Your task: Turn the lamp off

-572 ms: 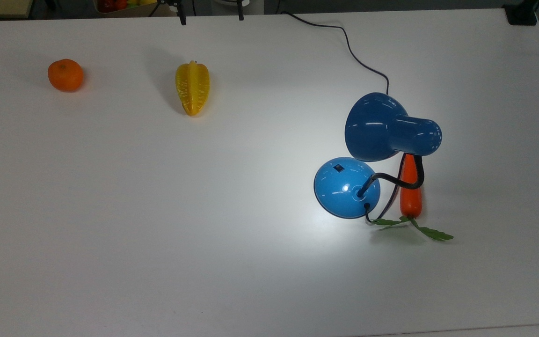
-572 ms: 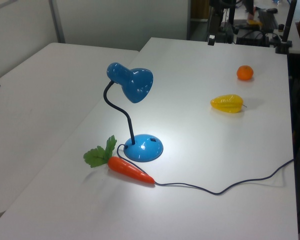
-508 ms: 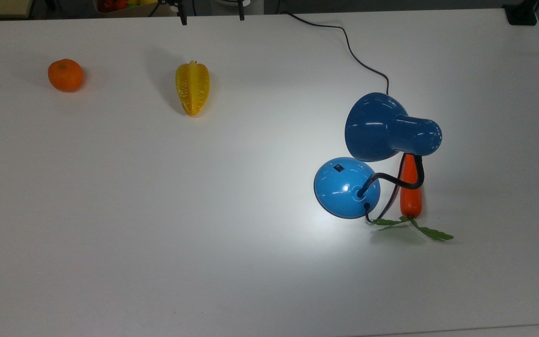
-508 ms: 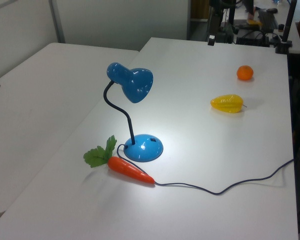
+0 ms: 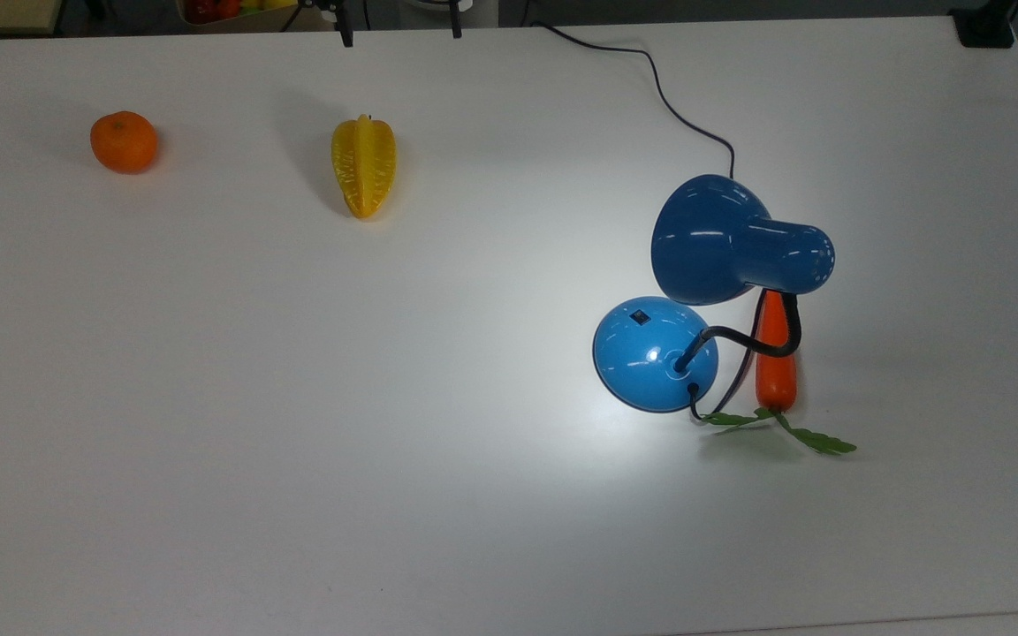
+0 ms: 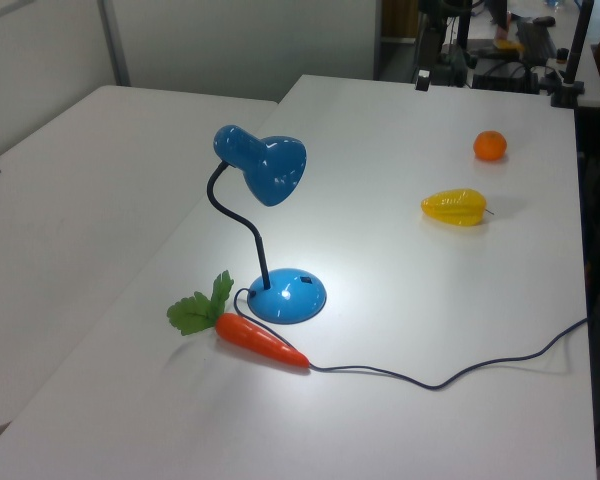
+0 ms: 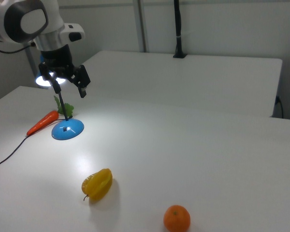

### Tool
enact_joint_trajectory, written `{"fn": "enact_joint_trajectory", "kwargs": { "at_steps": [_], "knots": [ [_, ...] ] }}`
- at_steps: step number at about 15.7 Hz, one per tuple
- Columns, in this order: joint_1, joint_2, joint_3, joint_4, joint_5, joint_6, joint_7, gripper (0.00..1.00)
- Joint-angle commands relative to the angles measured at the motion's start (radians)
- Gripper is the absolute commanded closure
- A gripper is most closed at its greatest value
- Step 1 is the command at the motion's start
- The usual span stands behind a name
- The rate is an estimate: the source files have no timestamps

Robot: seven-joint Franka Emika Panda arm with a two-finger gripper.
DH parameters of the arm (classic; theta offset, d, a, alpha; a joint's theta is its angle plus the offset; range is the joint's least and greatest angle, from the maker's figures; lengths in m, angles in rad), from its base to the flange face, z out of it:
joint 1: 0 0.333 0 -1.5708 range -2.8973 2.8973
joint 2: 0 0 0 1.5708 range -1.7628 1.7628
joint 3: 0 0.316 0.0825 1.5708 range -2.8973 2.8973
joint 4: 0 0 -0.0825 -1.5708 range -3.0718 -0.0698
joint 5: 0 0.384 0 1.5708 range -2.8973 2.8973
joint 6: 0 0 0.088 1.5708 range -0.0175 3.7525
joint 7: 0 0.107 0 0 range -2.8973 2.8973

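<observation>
Top view: lamp [image 5: 656,353] was lit, bright pool on the table [image 5: 297,442] around its base, toward the top view's right. Switch [image 5: 640,317] sat on the dome's upper-left flank, untouched. Shade [image 5: 721,240] hung over the base's far edge, not over the switch. Cord [image 5: 650,79] ran off the top edge. Carrot [image 5: 775,353] lay just beside the base on the top view's right, partly under the gooseneck. Starfruit [image 5: 364,165] and orange [image 5: 124,141] were well apart, on the top view's left. Task not started.

Left view: lamp [image 6: 286,295] near the table's left edge, gooseneck arching up to the shade [image 6: 265,165]. Carrot [image 6: 260,340] touched or nearly touched the base; can't tell which. Starfruit [image 6: 457,207] and orange [image 6: 489,146] far off.

Right view: gripper [image 7: 67,86] overlapped the lamp [image 7: 67,129] but hung well away from it, by the table's edge, fingers spread wide, holding nothing. Glow from the bulb showed behind the wrist. Switch [image 7: 65,128] faced this camera, nothing on it.

Judgement: all that's left is to move across to the lamp, descend and press the switch. Gooseneck and shade crowd the approach from the carrot [image 7: 42,123] side; the open side looks free.
</observation>
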Motion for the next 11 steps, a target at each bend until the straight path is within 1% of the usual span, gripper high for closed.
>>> {"fn": "enact_joint_trajectory", "kwargs": {
  "at_steps": [1,2,3,4,7,10,11],
  "knots": [
    [0.010,-0.005,-0.010,0.002,0.011,-0.001,-0.025,0.00],
    [0.010,-0.005,-0.010,0.002,0.011,0.000,-0.030,0.00],
    [0.010,-0.004,-0.009,0.002,0.011,0.006,-0.030,0.04],
    [0.009,-0.004,-0.009,0.002,0.011,0.008,-0.032,0.12],
    [0.009,-0.004,-0.009,0.002,0.016,0.003,-0.030,0.48],
    [0.009,-0.002,-0.009,0.002,0.016,0.000,-0.029,0.89],
    [0.009,-0.002,-0.009,0.004,0.016,0.000,-0.028,0.99]
  ]
}}
